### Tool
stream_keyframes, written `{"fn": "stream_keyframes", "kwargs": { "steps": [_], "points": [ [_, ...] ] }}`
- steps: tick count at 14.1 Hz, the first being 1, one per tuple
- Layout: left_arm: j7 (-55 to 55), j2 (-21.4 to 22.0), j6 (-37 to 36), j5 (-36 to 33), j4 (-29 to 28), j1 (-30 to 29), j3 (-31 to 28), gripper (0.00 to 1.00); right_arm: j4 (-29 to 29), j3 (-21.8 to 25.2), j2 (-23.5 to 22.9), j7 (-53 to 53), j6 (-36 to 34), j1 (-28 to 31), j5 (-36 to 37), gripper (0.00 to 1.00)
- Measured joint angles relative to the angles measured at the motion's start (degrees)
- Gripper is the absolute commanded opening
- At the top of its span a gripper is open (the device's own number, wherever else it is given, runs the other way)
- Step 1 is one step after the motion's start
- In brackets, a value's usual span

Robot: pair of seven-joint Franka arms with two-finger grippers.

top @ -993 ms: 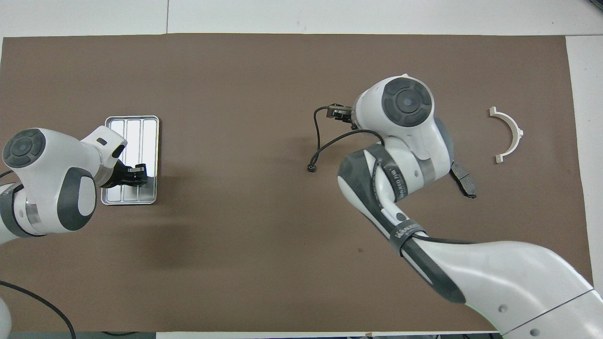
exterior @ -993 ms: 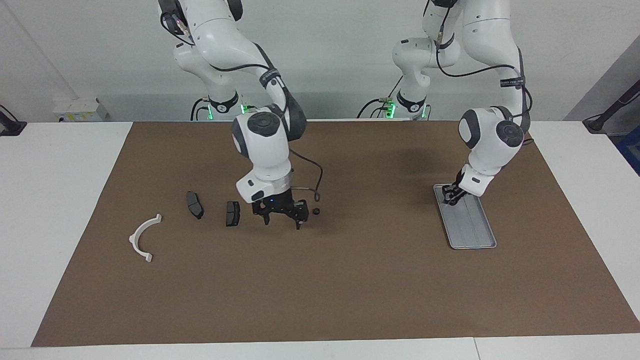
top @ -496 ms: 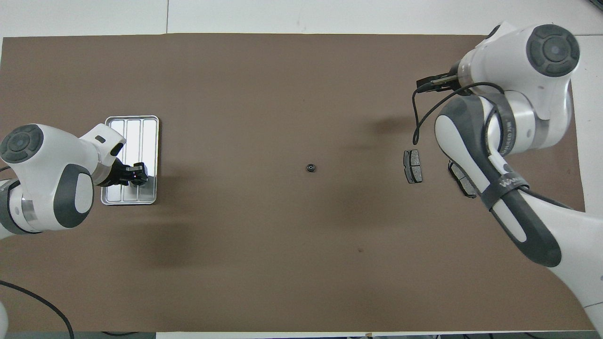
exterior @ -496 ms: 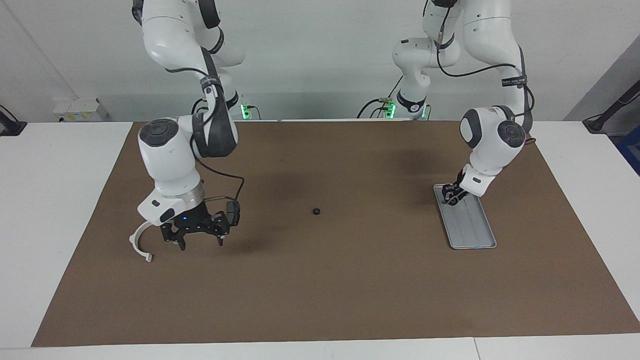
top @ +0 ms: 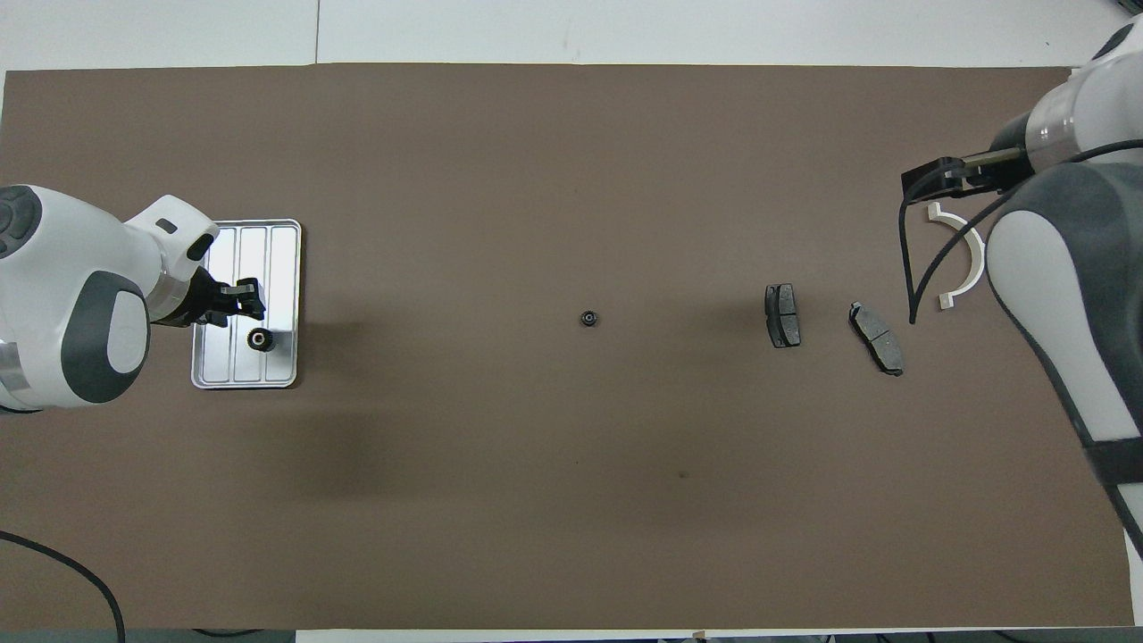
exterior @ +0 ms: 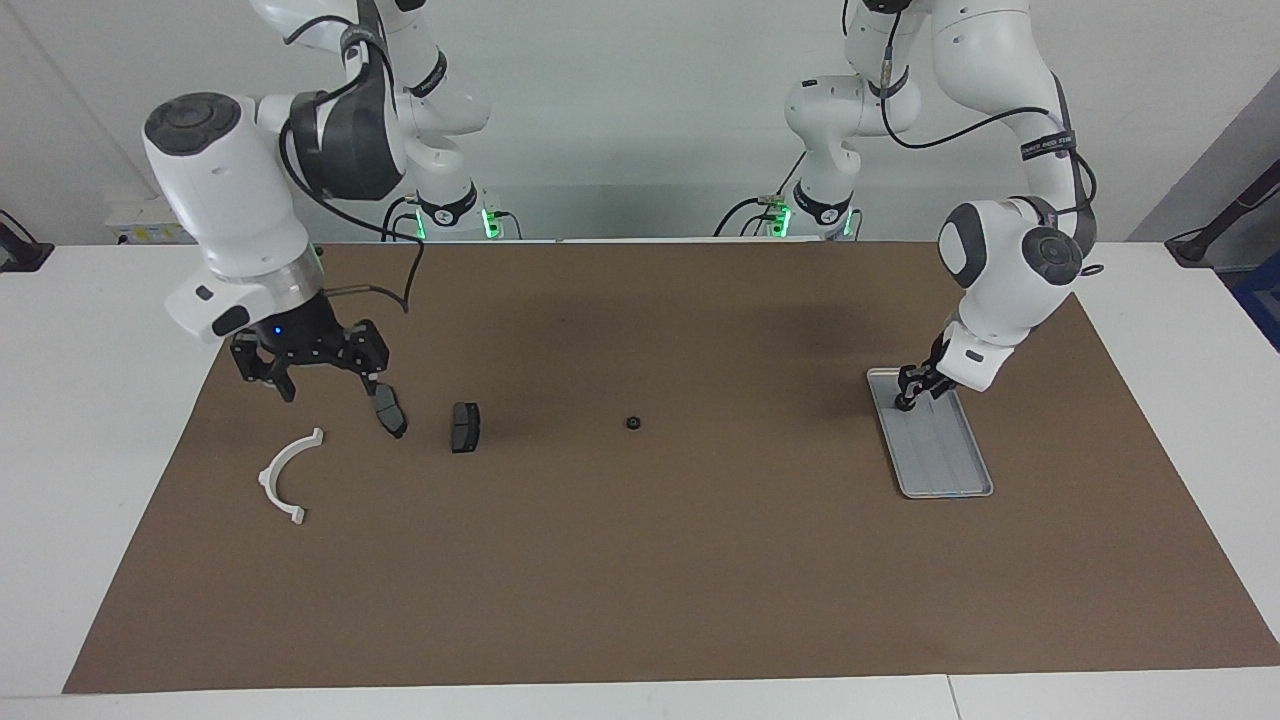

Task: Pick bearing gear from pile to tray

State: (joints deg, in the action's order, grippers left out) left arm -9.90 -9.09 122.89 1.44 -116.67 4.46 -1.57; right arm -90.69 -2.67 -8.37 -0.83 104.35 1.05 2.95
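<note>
One small black bearing gear [top: 260, 338] lies in the silver tray [top: 268, 246] at the left arm's end of the mat. My left gripper [top: 250, 299] hangs open just over the tray [exterior: 945, 460], beside that gear and apart from it. A second bearing gear [exterior: 632, 423] sits alone on the mat's middle [top: 588, 318]. My right gripper [exterior: 327, 383] is raised and wide open, holding nothing, over the pile at the right arm's end.
The pile holds two dark brake pads [top: 782, 314] [top: 877, 337] and a white curved arc [top: 963, 254]; the facing view shows them too, the pads [exterior: 465, 427] [exterior: 391, 411] and the arc [exterior: 285, 480]. A brown mat [exterior: 640, 580] covers the table.
The right arm swung from beside the middle gear to its own end and rose. The left gripper let a gear go onto the tray and drew back a little.
</note>
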Motion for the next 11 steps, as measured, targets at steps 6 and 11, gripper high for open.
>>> {"fn": "stream_keyframes", "kwargs": {
  "steps": [6,11],
  "points": [
    [-19.34,-0.23,0.06,0.63,1.65,14.26,0.8,0.47,-0.62,-0.56,9.38,2.26,-13.51,0.04,-0.08,1.0],
    [-39.5,-9.88,-2.34,2.57,16.78,27.17,0.81,0.48,-1.84,-0.2,12.4,2.33,-16.13,0.11,-0.11,1.0]
  ]
}}
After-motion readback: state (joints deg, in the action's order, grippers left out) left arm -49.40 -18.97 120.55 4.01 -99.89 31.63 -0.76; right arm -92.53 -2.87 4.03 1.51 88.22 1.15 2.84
